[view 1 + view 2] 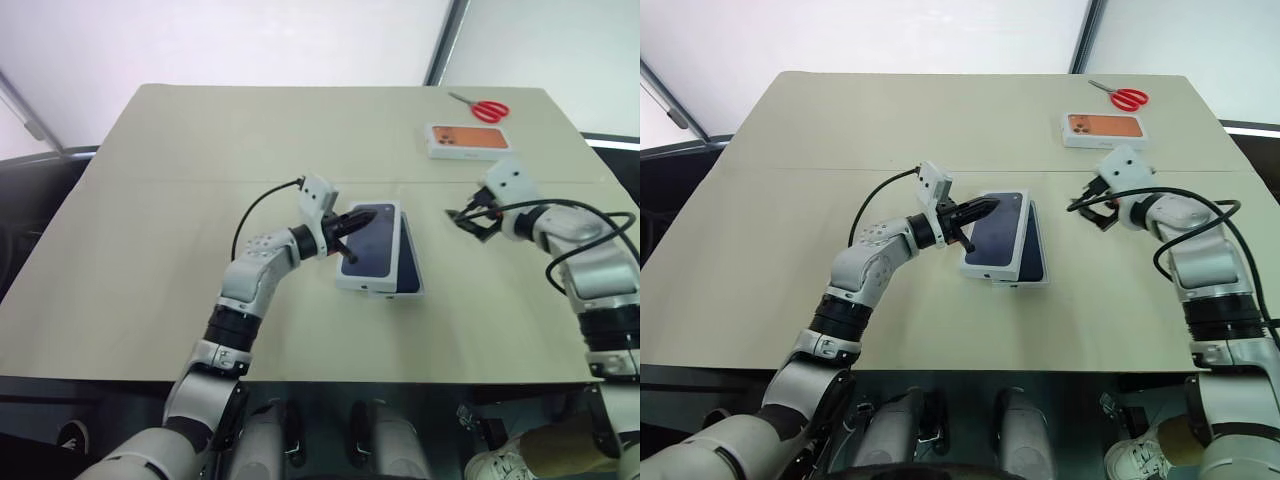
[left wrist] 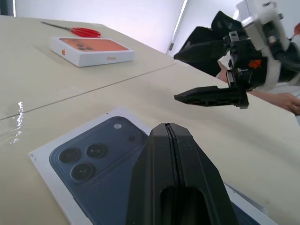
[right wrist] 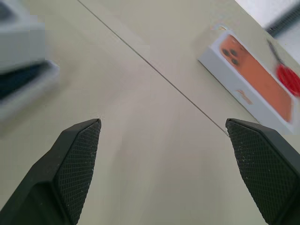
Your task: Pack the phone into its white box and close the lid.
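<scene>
In the left eye view, the left gripper [image 1: 366, 217] has its two black fingers pressed together. They reach across from the left and hover above the lid [image 1: 372, 252], over its far half. The lid's top face is dark blue inside a white border. It lies askew on the white box [image 1: 420, 286] at the middle of the table [image 1: 150, 250], so it is not seated square. A strip along the box's right side stays uncovered, and there the phone [image 1: 409, 262] shows as a dark surface inside the box's thin white rim. The right gripper [image 1: 468, 225] hovers to the right of the box, well apart from it, with its fingers spread and nothing between them. Farther back on the right lies a white box with an orange phone picture [image 1: 468, 140], and red-handled scissors [image 1: 485, 108] lie just beyond it.

The right eye view gives the same layout, with the closed left fingertips above the lid's top.

In the left wrist view, the joined fingers lie over a printed phone back with three camera lenses on the lid. The right gripper's open jaws hang above the table beyond.

In the right wrist view, the two textured fingers stand wide apart over bare table. The orange-pictured box is ahead, and the lid and box are a blur at the edge.
</scene>
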